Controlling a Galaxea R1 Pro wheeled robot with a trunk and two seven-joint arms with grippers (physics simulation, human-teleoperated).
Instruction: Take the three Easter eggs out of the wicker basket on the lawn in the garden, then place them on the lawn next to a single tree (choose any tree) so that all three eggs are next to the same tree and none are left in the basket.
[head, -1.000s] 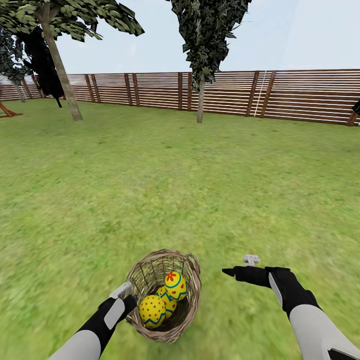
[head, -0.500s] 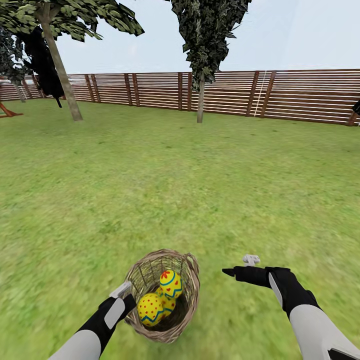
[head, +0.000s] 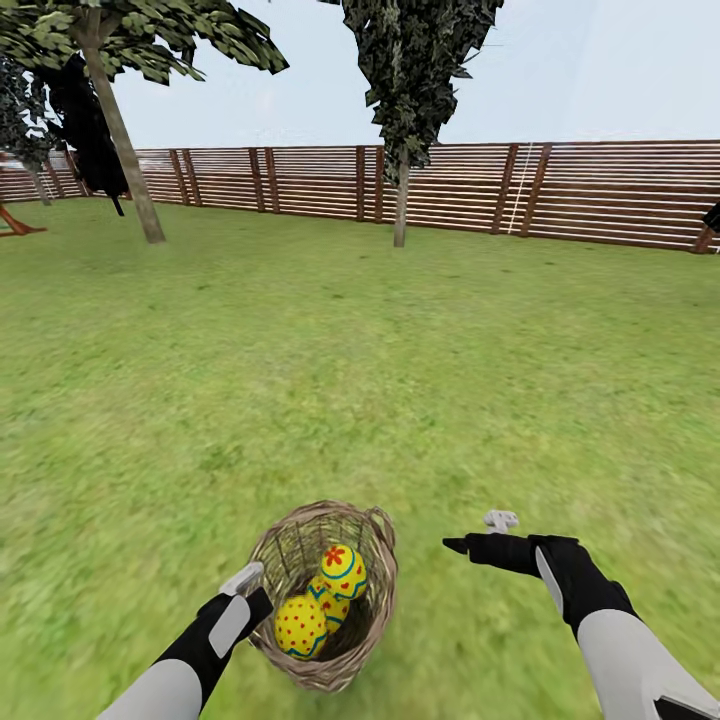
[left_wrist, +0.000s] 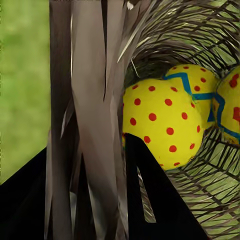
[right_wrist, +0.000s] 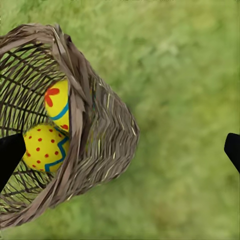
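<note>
The wicker basket (head: 325, 590) is near my base, held above the lawn (head: 360, 380), tilted. Three yellow Easter eggs lie inside: one with a red flower mark (head: 343, 570), a red-dotted one (head: 301, 626), and a third (head: 331, 603) partly hidden between them. My left gripper (head: 256, 592) is shut on the basket's near-left rim; in the left wrist view the wicker wall (left_wrist: 90, 115) stands between the black fingers (left_wrist: 150, 200), with the dotted egg (left_wrist: 160, 122) just behind. My right gripper (head: 478, 537) hovers open to the basket's right, apart from it; its wrist view shows the basket (right_wrist: 100, 145) and two eggs (right_wrist: 46, 147).
A tall tree with a grey-beige trunk (head: 125, 130) stands far left near the slat fence (head: 580, 195). A dark narrow tree (head: 401, 195) stands at the fence in the middle. Open grass stretches between me and both.
The eggs have rolled a little lower and leftward inside the basket, and the basket has shifted slightly in my left gripper. The right arm has barely moved.
</note>
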